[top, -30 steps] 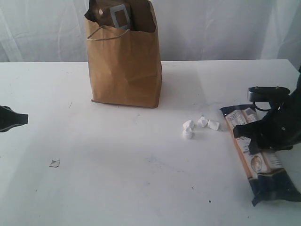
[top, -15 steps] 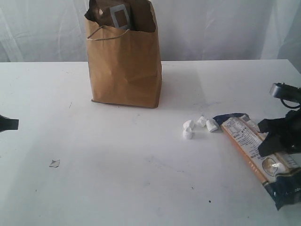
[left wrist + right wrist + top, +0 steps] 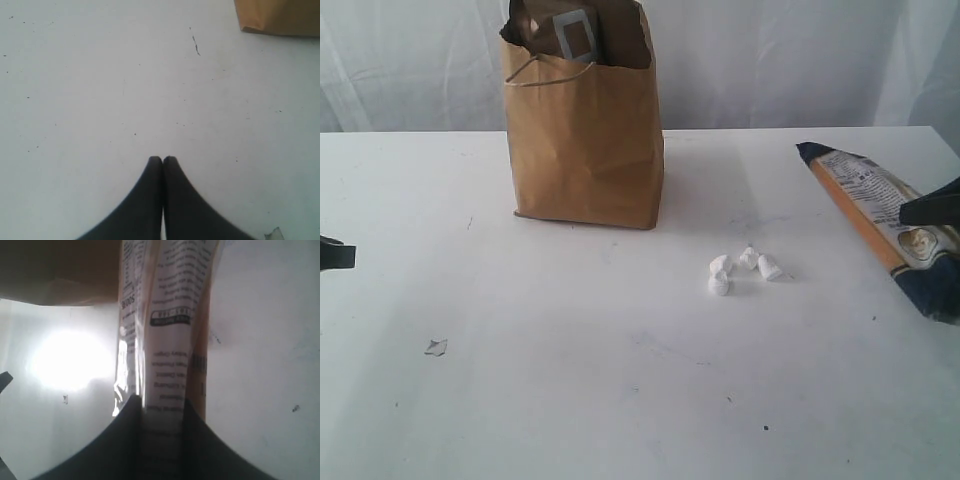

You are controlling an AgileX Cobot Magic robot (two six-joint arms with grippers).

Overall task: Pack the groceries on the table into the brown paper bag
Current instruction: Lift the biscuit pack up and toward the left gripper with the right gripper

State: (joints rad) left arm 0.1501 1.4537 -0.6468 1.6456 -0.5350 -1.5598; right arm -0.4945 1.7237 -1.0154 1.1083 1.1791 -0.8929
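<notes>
The brown paper bag (image 3: 585, 130) stands upright at the back of the table (image 3: 570, 380), its mouth open with a grey item showing inside. At the right edge my right gripper (image 3: 930, 212) is shut on the long dark-blue and cream packet (image 3: 885, 220), which hangs lifted off the table. The right wrist view shows the packet (image 3: 170, 340) pinched between the dark fingers (image 3: 120, 440), with the bag (image 3: 60, 270) beyond. My left gripper (image 3: 335, 255) hovers low at the left edge, shut and empty (image 3: 162, 160).
Several small white lumps (image 3: 740, 270) lie on the table right of centre. A small paper scrap (image 3: 436, 347) rests near the front left. A white curtain hangs behind the table. A corner of the bag (image 3: 280, 20) shows in the left wrist view.
My right gripper has lifted the long packet off the table and carried it up and to the right. The left gripper has drawn back slightly toward the left edge.
</notes>
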